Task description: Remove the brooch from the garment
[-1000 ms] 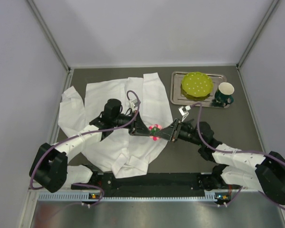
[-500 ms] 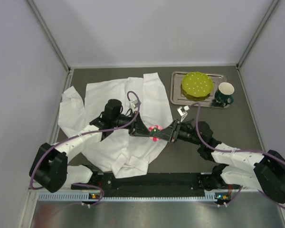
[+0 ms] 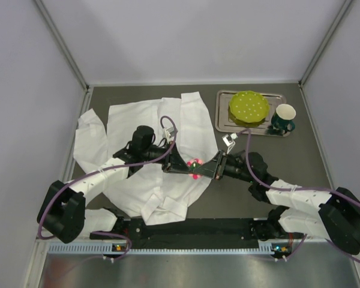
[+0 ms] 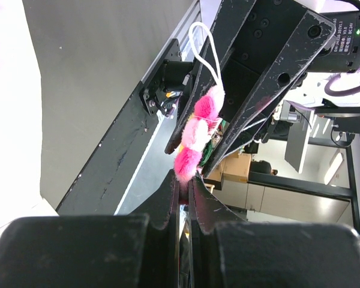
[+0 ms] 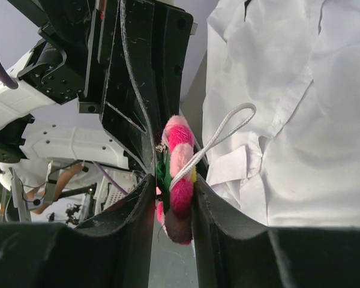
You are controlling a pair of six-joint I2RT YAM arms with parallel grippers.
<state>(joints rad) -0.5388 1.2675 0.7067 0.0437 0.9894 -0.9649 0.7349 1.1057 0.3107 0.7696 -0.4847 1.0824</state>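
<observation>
Top external view: the white shirt [image 3: 138, 120] lies spread at left. Over its right edge the left gripper [image 3: 187, 166], nearly closed, tips at the brooch [image 3: 195, 162], faces the right gripper [image 3: 203, 170], clamped on the brooch's petals. Wrist views show the brooch edge-on, long axis along the fingers, white cord loop [image 5: 228, 129] reaching toward the shirt. Whether the left gripper pinches anything is unclear.

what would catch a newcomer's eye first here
The fuzzy pink flower-shaped brooch at mid-table is pinched in the right gripper, and the left gripper is closed right at its edge. Beneath it and to the left sprawls the wrinkled white button-up shirt. At far right, a lime-green dotted dome sits on a steel tray.
</observation>
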